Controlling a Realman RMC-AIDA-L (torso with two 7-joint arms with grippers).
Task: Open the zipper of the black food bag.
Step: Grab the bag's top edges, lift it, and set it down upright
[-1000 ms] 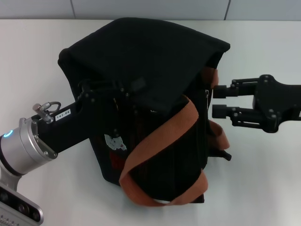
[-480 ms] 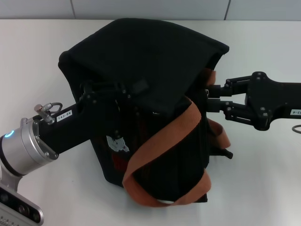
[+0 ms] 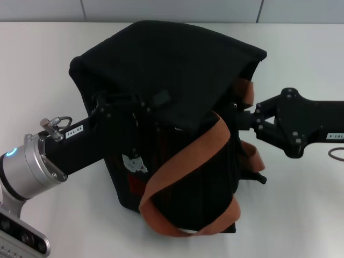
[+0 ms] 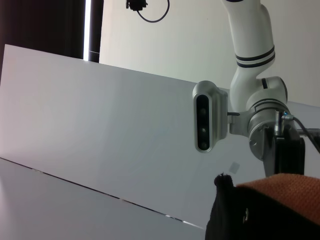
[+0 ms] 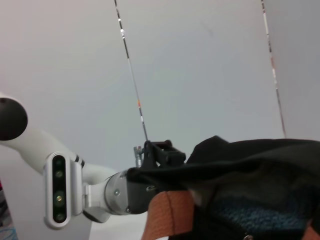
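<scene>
The black food bag [image 3: 177, 64] stands mid-table, its top flap raised and its orange-brown straps [image 3: 188, 156] hanging down the front. My left gripper [image 3: 126, 105] presses against the bag's upper front edge, under the flap. My right gripper [image 3: 239, 119] is at the bag's right side with its fingers drawn together on the zip line. The pull tab itself is hidden there. The left wrist view shows a bag corner [image 4: 230, 215], a strap [image 4: 285, 197] and the right arm [image 4: 260, 115]. The right wrist view shows the bag's flap [image 5: 250, 165] and the left arm [image 5: 100, 190].
The white table [image 3: 301, 215] extends around the bag. A dark ring-shaped cable [image 3: 337, 153] lies at the right edge. A small bear print [image 3: 133, 163] marks the bag's front. A grey wall runs along the back.
My right gripper moved left into the bag's right side, and its fingers went from half open to nearly closed. The left arm stayed put.
</scene>
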